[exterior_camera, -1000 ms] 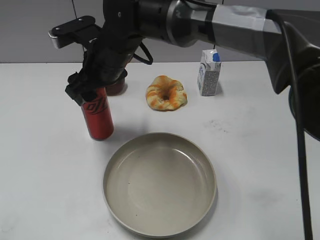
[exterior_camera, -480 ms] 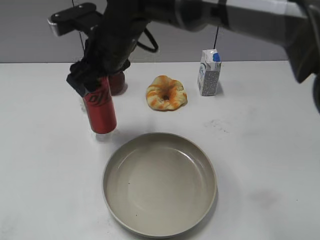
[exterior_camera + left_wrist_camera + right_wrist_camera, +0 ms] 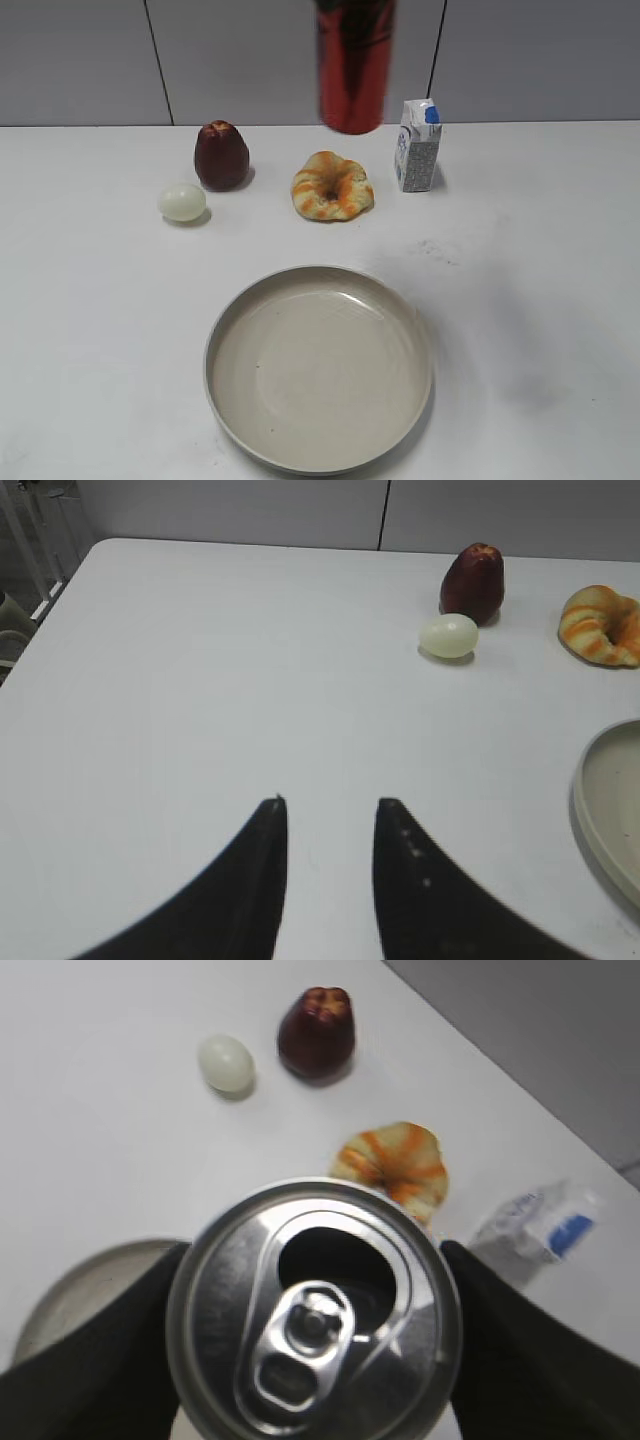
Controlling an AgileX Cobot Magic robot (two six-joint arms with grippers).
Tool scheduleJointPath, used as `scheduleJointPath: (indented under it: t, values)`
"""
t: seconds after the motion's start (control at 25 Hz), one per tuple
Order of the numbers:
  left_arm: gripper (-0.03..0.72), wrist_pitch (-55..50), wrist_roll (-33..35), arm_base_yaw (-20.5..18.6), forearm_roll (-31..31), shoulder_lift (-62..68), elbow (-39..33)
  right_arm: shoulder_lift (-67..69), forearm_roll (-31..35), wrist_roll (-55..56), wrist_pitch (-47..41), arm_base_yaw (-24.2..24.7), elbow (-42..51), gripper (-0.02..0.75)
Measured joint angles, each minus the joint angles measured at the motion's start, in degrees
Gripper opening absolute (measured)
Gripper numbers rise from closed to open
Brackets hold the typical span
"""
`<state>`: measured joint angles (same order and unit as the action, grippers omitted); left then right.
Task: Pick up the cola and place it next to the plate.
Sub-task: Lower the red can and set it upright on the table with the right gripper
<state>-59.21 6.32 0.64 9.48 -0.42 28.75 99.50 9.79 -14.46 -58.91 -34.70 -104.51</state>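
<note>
**Kid:** Where is the cola?

**Me:** The cola is up in the air, high over the middle of the desk. It touches nothing on the desk. In the outside view only its red body shows, with its top cut off by the picture's upper edge. It hangs about over the back part of the plate.

**Kid:** Who has it?

**Me:** My right gripper does. In my right wrist view the black fingers press on both sides of the can, just under its silver top. The pull tab is flat and the drinking hole is dark.

**Kid:** And your other hand?

**Me:** My left gripper has nothing in it. Its two dark fingers sit a little apart over the bare left side of the desk.

**Kid:** Where is the plate?

**Me:** The plate lies flat near the front edge, about in the middle. Nothing is in it.

**Kid:** What else is there?

**Me:** A dark red apple stands near the back edge, to the left of the bread ring. A pale egg lies just beside the apple, a bit more to the front and left. The milk box stands upright, near the back edge, right of the bread ring.
</note>
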Motion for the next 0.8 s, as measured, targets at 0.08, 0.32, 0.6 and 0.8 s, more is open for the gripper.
scheduleJointPath:
  t: [0.08, 0.32, 0.6, 0.8]
  values:
    - [0.237, 0.00, 0.00, 0.00, 0.00, 0.00, 0.00, -7.68, -1.90, 0.23, -0.06, 1.72, 6.20, 0.512]
    - [0.237, 0.00, 0.00, 0.00, 0.00, 0.00, 0.00, -23.86, -3.62, 3.28, 3.76, 2.90, 28.22, 0.512]
    - [0.237, 0.00, 0.00, 0.00, 0.00, 0.00, 0.00, -27.05, -3.62, 8.24, 19.11, 2.90, 50.84, 0.512]
    - [0.237, 0.00, 0.00, 0.00, 0.00, 0.00, 0.00, -25.46, -3.62, 9.60, 33.44, 2.90, 60.62, 0.512]
